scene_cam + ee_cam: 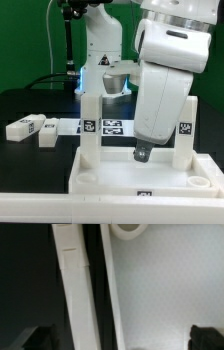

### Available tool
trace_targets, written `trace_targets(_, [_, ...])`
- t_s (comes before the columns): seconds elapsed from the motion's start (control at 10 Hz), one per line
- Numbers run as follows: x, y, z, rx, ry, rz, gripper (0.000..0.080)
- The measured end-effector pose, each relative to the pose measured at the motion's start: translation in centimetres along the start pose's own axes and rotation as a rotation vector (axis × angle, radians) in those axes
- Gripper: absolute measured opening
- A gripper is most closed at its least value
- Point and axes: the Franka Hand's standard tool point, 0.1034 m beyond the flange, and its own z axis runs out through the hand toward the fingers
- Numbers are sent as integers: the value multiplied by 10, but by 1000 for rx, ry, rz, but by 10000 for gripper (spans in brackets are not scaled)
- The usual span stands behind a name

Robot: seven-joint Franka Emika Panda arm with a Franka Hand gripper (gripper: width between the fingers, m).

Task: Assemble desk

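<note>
The white desk tabletop (pixel 110 178) with a raised rim lies at the front of the table. Two white square legs stand upright on it, one at the exterior view's left (pixel 90 130) and one at the right (pixel 185 135). My gripper (pixel 143 155) hangs just above the tabletop between them, nearer the right leg. In the wrist view my gripper (pixel 122 339) is open wide and empty. One dark fingertip (pixel 40 337) is outside the tabletop's rim (pixel 72 291), the other over its flat face (pixel 160 291). A round hole (pixel 130 228) shows in that face.
Two loose white legs (pixel 25 127) (pixel 47 138) lie on the black table at the exterior view's left. The marker board (pixel 108 126) lies behind the tabletop. The robot base (pixel 103 50) stands at the back.
</note>
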Motion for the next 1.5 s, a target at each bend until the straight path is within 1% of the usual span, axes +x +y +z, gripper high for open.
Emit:
trace_targets(0.2, [-17,3,2,17,-15,224,649])
trace_targets(0.3, [-25,1,5,44,-16,372,649])
trace_targets(0.4, [-34,2,8,61,-18,444,649])
trace_targets(0.5, [-39,3,9,64,-20,516,649])
trace_targets(0.7, [-36,2,9,65,-21,630,649])
trace_targets(0.9, [-37,2,9,67,-23,762,649])
trace_targets(1.0, [-47,1,10,114,-16,861,649])
trace_targets(1.1, [-66,4,12,142,-13,909,649])
trace_targets(1.2, [-86,8,16,149,-10,929,649])
trace_targets(1.3, [-102,11,19,166,8,934,649])
trace_targets(1.4, [-121,15,21,165,20,931,649])
trace_targets(1.5, [-127,17,23,140,31,924,649])
